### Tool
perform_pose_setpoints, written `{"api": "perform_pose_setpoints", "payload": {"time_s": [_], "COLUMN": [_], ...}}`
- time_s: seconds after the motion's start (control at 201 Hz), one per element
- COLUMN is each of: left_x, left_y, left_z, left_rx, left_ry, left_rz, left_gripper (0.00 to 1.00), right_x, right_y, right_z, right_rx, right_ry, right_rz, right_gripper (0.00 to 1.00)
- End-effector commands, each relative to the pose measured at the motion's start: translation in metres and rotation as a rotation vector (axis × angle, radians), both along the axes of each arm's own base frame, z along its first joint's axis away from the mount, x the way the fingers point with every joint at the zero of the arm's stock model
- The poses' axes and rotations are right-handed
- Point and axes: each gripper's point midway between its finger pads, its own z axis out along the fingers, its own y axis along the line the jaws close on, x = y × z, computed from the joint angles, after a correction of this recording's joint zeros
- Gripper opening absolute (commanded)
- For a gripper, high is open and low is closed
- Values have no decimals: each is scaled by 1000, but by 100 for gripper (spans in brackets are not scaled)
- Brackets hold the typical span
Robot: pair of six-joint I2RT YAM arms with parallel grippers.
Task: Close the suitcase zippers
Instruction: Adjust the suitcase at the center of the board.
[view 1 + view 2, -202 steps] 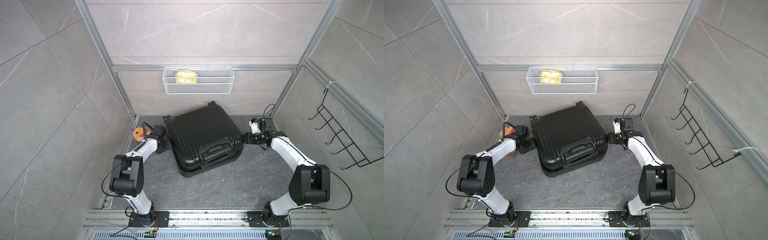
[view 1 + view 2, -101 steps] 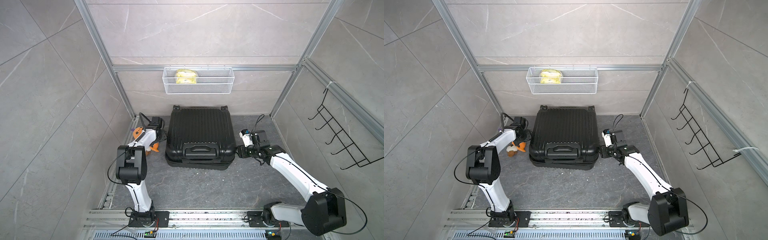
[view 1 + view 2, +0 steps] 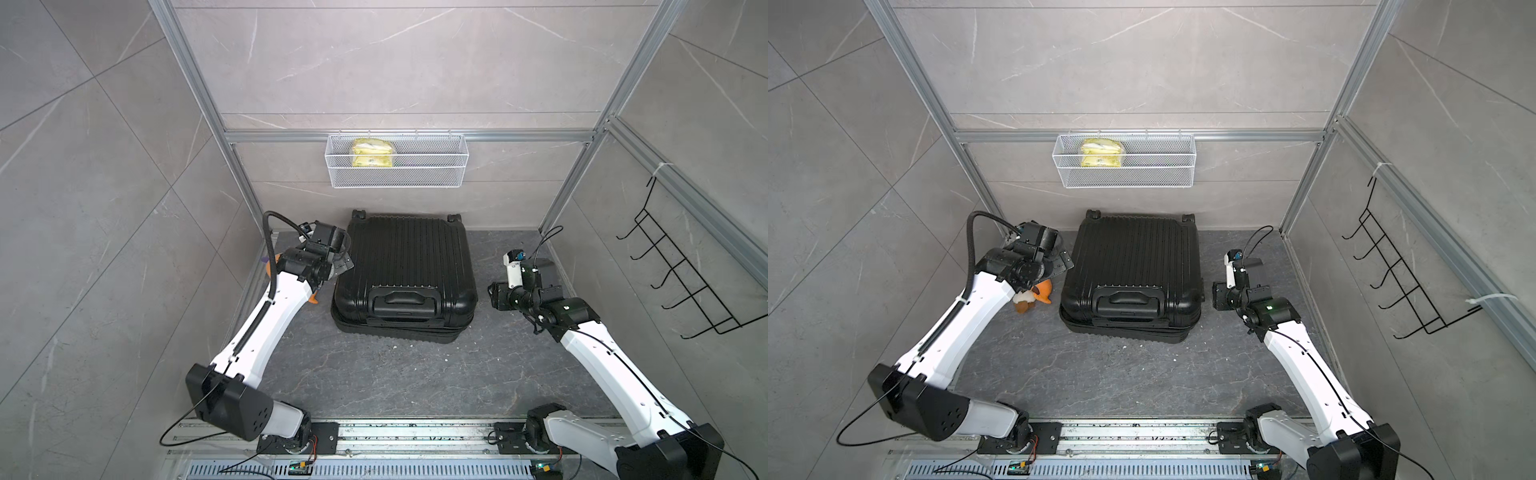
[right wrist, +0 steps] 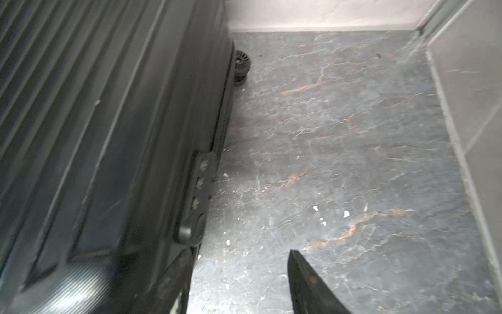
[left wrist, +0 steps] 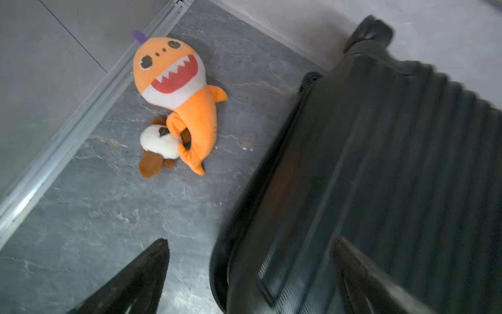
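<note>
At the far left, an orange shark plush (image 5: 187, 89) and a brown-and-white plush (image 5: 159, 145) lie on the floor, and beside them the left gripper (image 3: 344, 263) hovers over the left edge of the suitcase (image 3: 405, 266), fingers spread wide and empty. The suitcase lies flat mid-floor, ribbed shell up, its long axis and ribs running front to back, 2 wheels (image 3: 358, 215) toward the back wall and the handle (image 3: 401, 301) toward the arms' bases. Just beside its right side, the right gripper (image 3: 493, 296) sits low, fingers parted around nothing.
</note>
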Motion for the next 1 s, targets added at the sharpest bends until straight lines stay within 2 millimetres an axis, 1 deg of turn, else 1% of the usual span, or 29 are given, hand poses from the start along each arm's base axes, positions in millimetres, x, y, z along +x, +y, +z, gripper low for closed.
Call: {"api": "perform_pose_setpoints", "payload": {"time_s": [0.0,0.08,0.184,0.329,0.444,0.533,0.678,0.747,0.802,0.902,0.997], "left_x": [-44,-60,-78,-99,-100,-100,-95,-94,-91,-88,-87], "left_y": [2,-25,-59,-105,-138,-153,-174,-181,-190,-201,-205], "left_z": [-5,-8,-10,-19,-24,-34,-55,-64,-69,-78,-87], "left_rx": [-98,-220,-300,-391,-412,-417,-429,-458,-483,-529,-540], "left_ry": [65,86,99,195,207,239,290,315,318,324,338], "left_rz": [183,180,181,163,122,132,131,174,165,172,191], "left_gripper": [96,95,95,95,96,95,94,93,91,87,85], "right_x": [5,8,10,7,4,1,-3,-5,-6,-8,-9], "right_y": [-7,-9,-11,-12,-15,-16,-19,-21,-22,-23,-25], "right_z": [10,15,24,30,33,37,43,44,45,46,48], "right_rx": [8,14,18,23,21,21,20,14,11,8,1], "right_ry": [5,0,-9,-15,-23,-31,-45,-46,-48,-50,-55], "right_rz": [-55,-66,-75,-84,-90,-94,-98,-101,-105,-108,-112], "right_gripper": [59,59,59,60,60,61,61,61,62,62,62]}}
